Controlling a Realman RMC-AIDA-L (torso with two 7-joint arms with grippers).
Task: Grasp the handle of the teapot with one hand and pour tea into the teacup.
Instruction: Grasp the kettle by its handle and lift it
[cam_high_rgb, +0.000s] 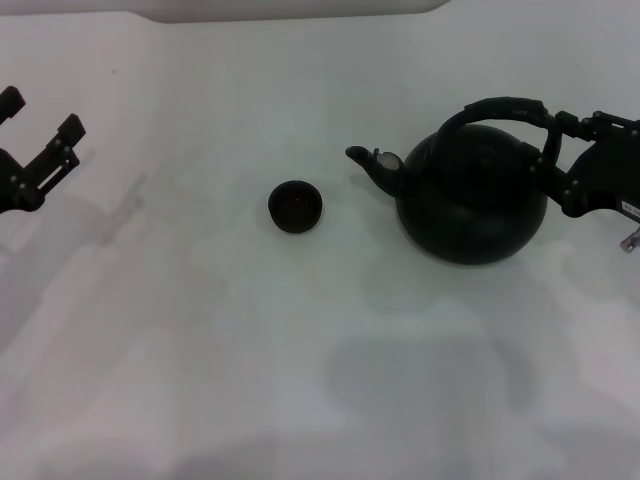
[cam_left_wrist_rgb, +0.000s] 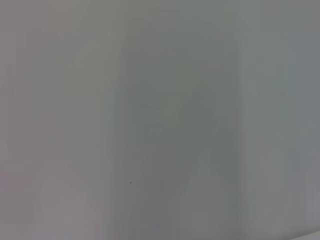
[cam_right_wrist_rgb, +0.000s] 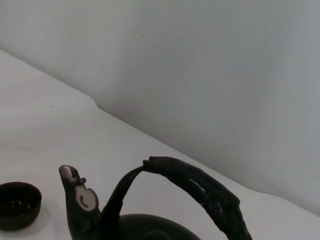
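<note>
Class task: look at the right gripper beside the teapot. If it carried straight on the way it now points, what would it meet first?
Most likely the handle of the teapot: the right gripper points toward its right end, already at it. Whether they touch is unclear.

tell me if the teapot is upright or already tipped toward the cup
Upright. The teapot sits flat on the table, handle arching overhead and spout level, apart from the teacup. The right hand is at the handle.
</note>
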